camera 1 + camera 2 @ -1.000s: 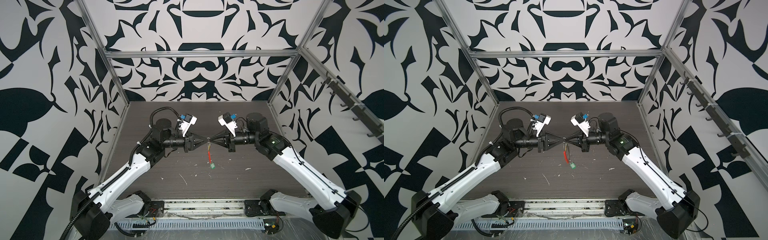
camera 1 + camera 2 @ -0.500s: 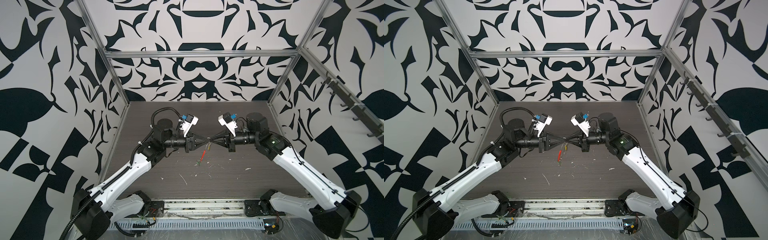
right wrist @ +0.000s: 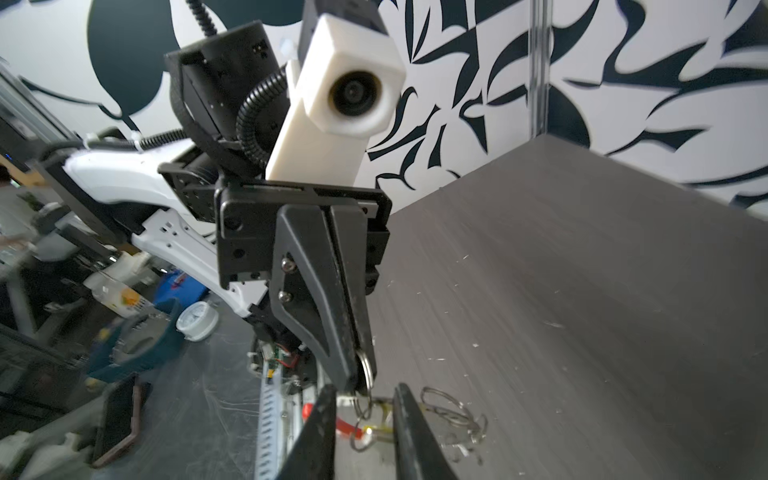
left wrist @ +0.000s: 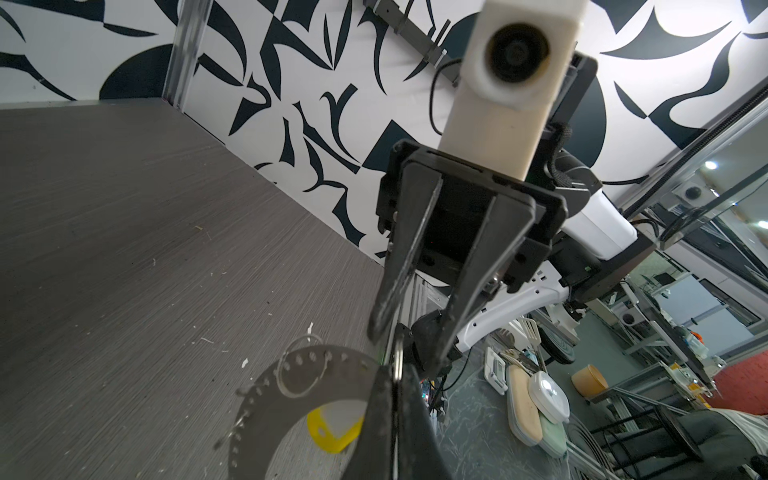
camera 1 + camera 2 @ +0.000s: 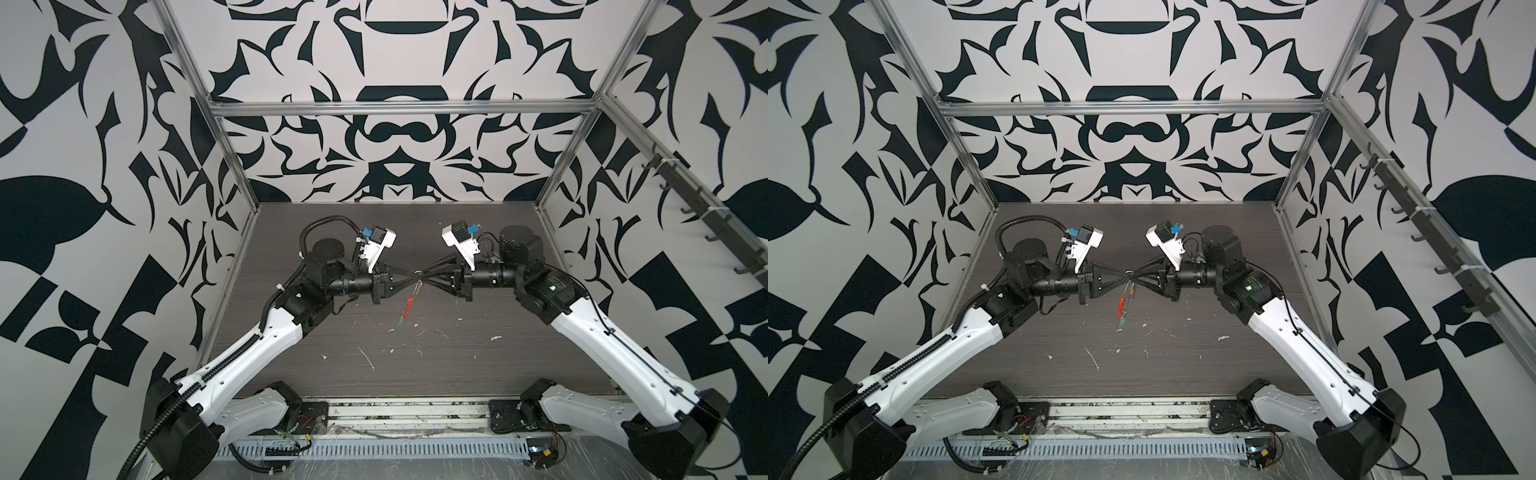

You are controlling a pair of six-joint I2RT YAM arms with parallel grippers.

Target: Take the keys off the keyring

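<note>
Both grippers meet tip to tip above the table's middle in both top views. My left gripper (image 5: 415,273) is shut on a small metal ring (image 3: 365,368). From it the keyring (image 4: 266,399), a grey hoop dotted with holes, hangs tilted; in a top view it shows edge-on with its red arc (image 5: 409,305). One of the keys, yellow (image 4: 332,428), hangs inside the hoop. A green key (image 5: 400,323) dangles at the low end. My right gripper (image 3: 365,399) is open, jaws on either side of small rings and touching none.
White scraps (image 5: 368,359) and flecks (image 5: 494,338) litter the dark wood table (image 5: 519,374). More thin wire rings (image 3: 449,409) show blurred beside my right finger. Patterned walls and metal frame posts (image 5: 561,166) close in the table at the back and both sides.
My left gripper has closed on the metal ring. My right gripper was shut and now has its jaws apart. The hanging hoop has swung to the left.
</note>
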